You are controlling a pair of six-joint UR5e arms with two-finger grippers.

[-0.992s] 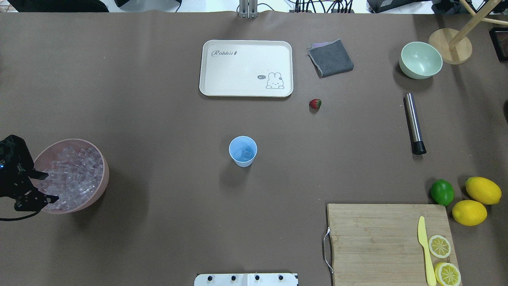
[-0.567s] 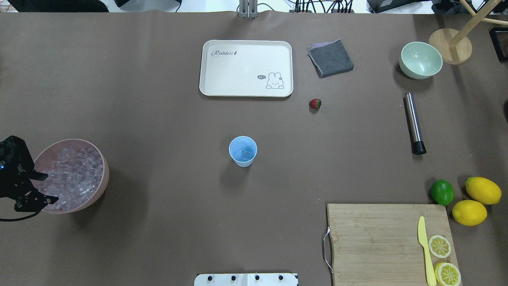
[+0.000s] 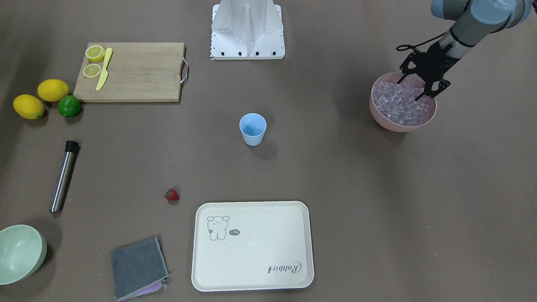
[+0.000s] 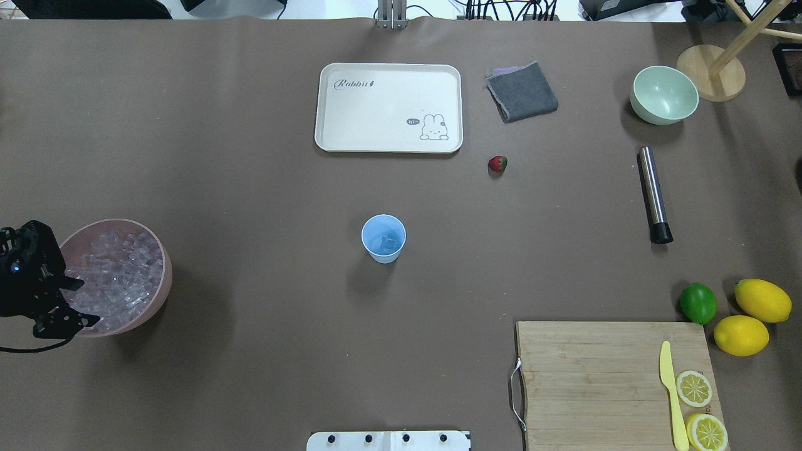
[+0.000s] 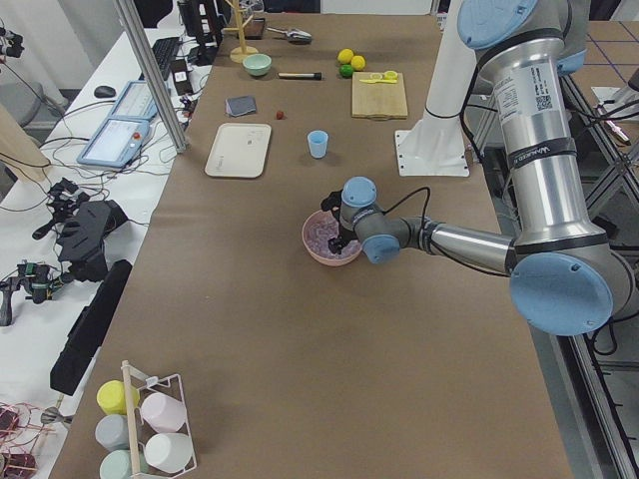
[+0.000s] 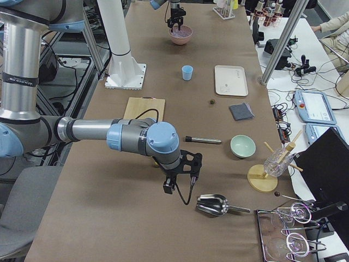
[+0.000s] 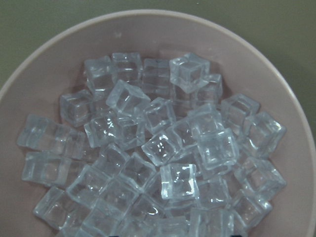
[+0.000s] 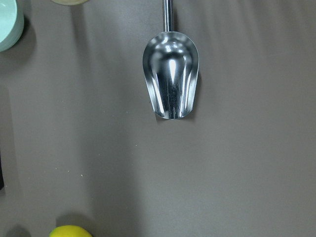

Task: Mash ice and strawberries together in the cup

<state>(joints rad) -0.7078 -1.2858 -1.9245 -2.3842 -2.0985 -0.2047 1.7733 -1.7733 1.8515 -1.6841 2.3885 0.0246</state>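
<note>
The light-blue cup (image 4: pixel 383 238) stands upright mid-table, also seen at cup (image 3: pixel 253 129), and a clear cube (image 4: pixel 390 243) lies inside it. The small red strawberry (image 4: pixel 497 164) rests on the table near the tray's corner. Ice (image 7: pixel 163 148) fills the pink bowl (image 4: pixel 160 250) at the table's left end. My left gripper (image 4: pixel 88 302) is open, its fingertips just above the ice (image 3: pixel 400 102) at the bowl's near edge, holding nothing. My right gripper (image 6: pixel 182 169) hovers over the table off the overhead view; it is open.
A steel muddler (image 4: pixel 653 194) lies right of the cup. A white tray (image 4: pixel 388 108), grey cloth (image 4: pixel 522 92) and green bowl (image 4: pixel 664 94) line the far side. Cutting board (image 4: pixel 589 376), lime (image 4: pixel 698 302) and lemons (image 4: pixel 762 300) sit near right. A metal scoop (image 8: pixel 171 81) lies under the right wrist.
My left gripper has shifted slightly toward the bowl's near edge and come a little lower toward the ice. Nothing else moved.
</note>
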